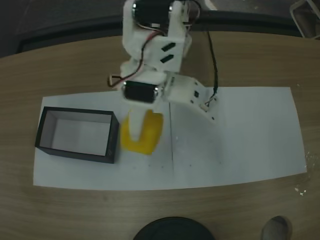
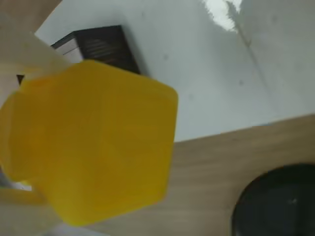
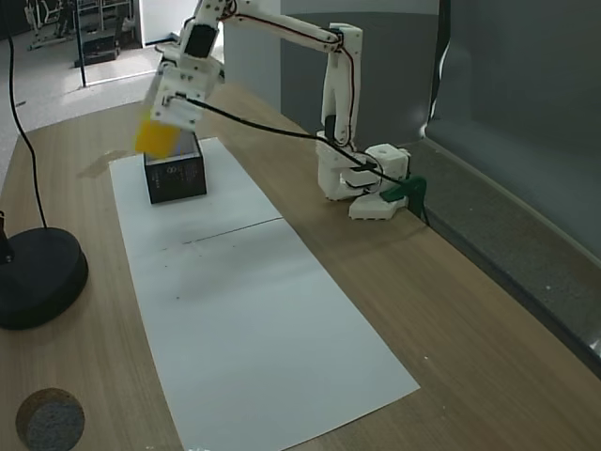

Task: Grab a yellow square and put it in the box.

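Your gripper [image 1: 136,131] is clenched on the yellow square [image 1: 146,134], held aloft; the box [image 1: 113,137] lies just left in the fixed view.

White plastic arm [image 3: 282,28] with black servos and a black cable [image 1: 214,60].

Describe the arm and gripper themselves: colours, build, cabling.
The arm is white printed plastic, slim links on a white base with a green clamp. Black servo motors sit at the joints. A black cable and thin red wires run along it. The gripper has pale, whitish fingers.
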Controlling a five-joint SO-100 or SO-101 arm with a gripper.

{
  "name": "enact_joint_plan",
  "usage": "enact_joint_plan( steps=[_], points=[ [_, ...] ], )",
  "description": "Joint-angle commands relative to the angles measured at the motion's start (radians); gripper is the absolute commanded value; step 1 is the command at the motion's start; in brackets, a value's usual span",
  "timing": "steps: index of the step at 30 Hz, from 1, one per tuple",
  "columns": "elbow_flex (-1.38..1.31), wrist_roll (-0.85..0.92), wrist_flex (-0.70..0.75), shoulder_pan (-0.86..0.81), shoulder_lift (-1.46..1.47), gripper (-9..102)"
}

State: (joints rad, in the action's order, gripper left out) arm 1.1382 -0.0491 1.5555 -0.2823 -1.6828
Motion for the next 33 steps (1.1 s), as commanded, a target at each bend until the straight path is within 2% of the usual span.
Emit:
enact_joint_plan(
  steps=[1, 5, 9, 18, 33],
  points=[
    [-0.152, 0.032, -0.002, -0.225, -0.091, 10],
    [-0.155, 0.086, -0.051, -0.468, -0.06, 12],
    [-0.156, 0.126, -0.063, -0.558, 0.055, 12],
    [-0.167, 0.133, -0.149, -0.561, 0.342, 12],
    [-0.167, 0.132, -0.19, -0.551, 0.425, 13]
  ],
)
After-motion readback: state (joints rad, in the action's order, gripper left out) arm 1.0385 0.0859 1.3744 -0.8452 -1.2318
